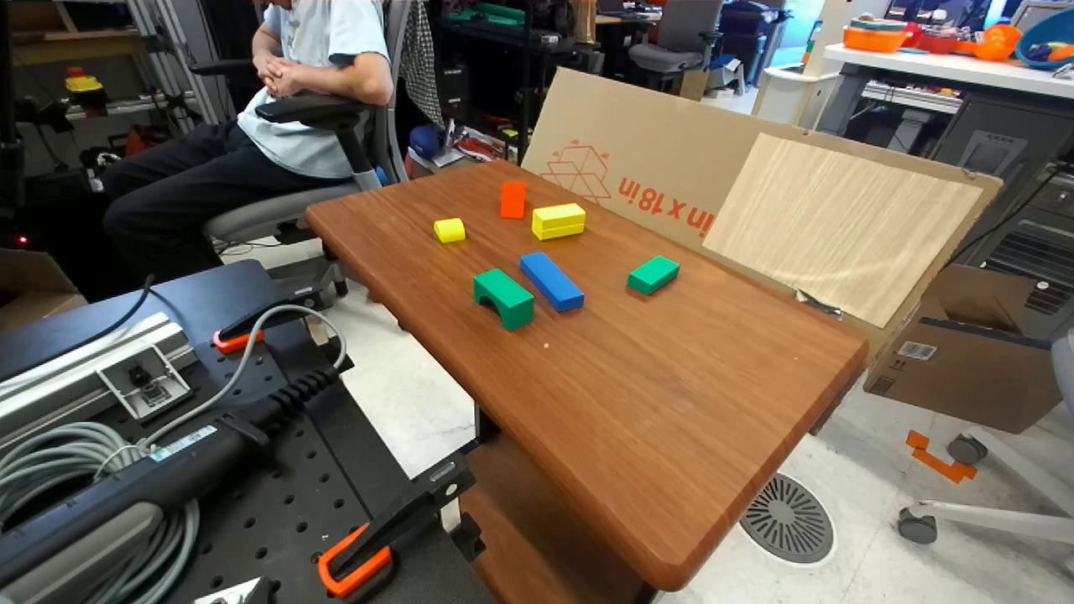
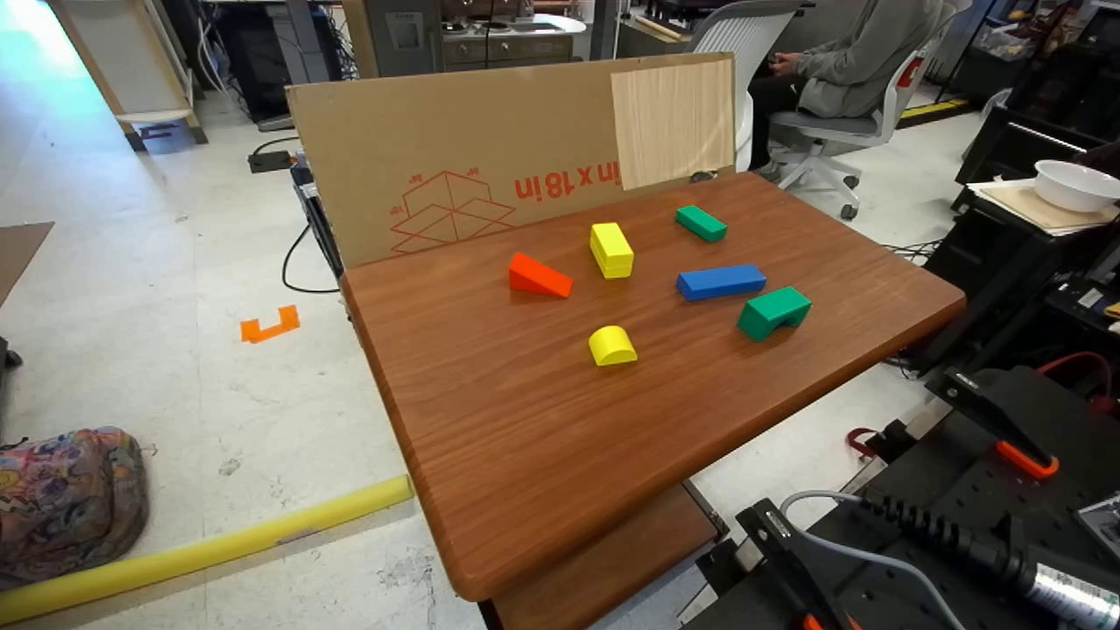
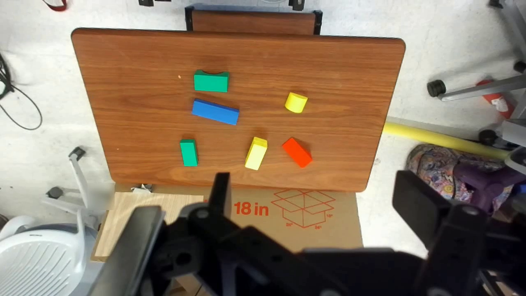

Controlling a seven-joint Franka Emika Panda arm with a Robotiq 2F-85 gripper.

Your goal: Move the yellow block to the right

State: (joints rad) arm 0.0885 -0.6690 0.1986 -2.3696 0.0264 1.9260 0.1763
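Observation:
The small yellow block [image 1: 450, 230] lies on the brown wooden table [image 1: 671, 403], apart from the other blocks. In an exterior view the yellow block [image 2: 612, 347] shows a rounded top. The yellow block also shows in the wrist view [image 3: 296, 102], in the right half of the table. My gripper [image 3: 313, 181] shows only in the wrist view. Its black fingers are wide apart with nothing between them. It is high above the scene, and the yellow block appears beyond the fingertips. No part of the arm shows in either exterior view.
Near the yellow block are a longer yellow block [image 1: 559, 221] and an orange-red wedge [image 2: 538, 276]. A blue block [image 1: 551, 282], a green arch [image 1: 504, 297] and a green block [image 1: 654, 275] lie farther along. A cardboard sheet [image 2: 376, 149] stands along one long table edge.

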